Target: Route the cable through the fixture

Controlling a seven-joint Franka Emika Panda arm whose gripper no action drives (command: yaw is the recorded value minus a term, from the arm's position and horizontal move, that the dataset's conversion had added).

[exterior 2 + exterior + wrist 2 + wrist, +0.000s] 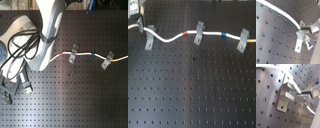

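Note:
A white cable (170, 39) runs across the far side of the black perforated board (193, 85). It carries a red mark (184, 33) and a blue mark (224, 34). It passes three grey metal fixtures: left (149, 39), middle (199, 34) and right (243, 40). My gripper (139, 22) shows only partly at the first exterior view's top left, by the left fixture. In the first wrist view a finger (314, 91) closes on the cable (291, 83) at a green mark (300, 94), right beside a fixture (285, 97). The second wrist view shows the same grip on the cable (283, 15).
In the second exterior view the arm's white body (42, 35) and its black hoses (20, 45) cover the second exterior view's left half and hide the gripper. The cable (82, 53) and two fixtures (73, 54) (106, 62) show to the arm's right.

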